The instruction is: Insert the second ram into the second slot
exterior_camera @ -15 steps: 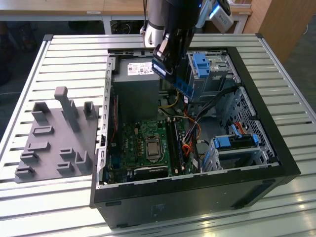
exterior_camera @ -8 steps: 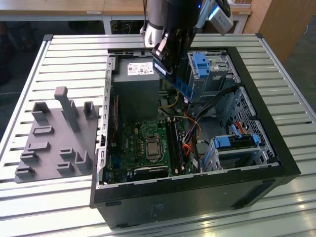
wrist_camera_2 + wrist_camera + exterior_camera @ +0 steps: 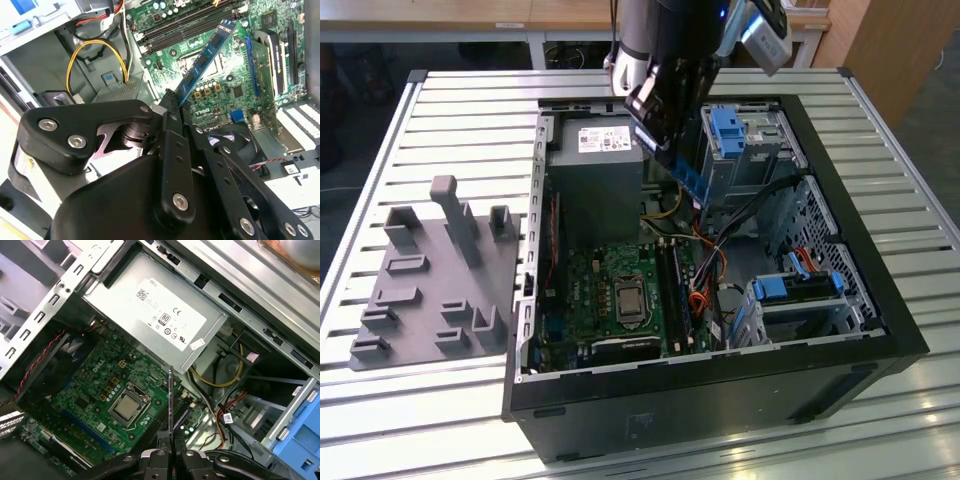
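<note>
Second ram (image 3: 204, 59) is pinched by one end in the hand (image 3: 172, 102), which is clenched on it. The stick juts straight out from the hand, its long axis slanting down toward the motherboard (image 3: 225, 95). It hangs in the air inside the open computer case (image 3: 700, 410), apart from the board. The memory slots (image 3: 185, 26) lie just beyond its free end, and its long axis is not yet lined up with theirs.

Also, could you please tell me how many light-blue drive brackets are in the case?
2. One bracket at the case's far end by the arm; the other bracket near the exterior view's right wall. More may be hidden.
</note>
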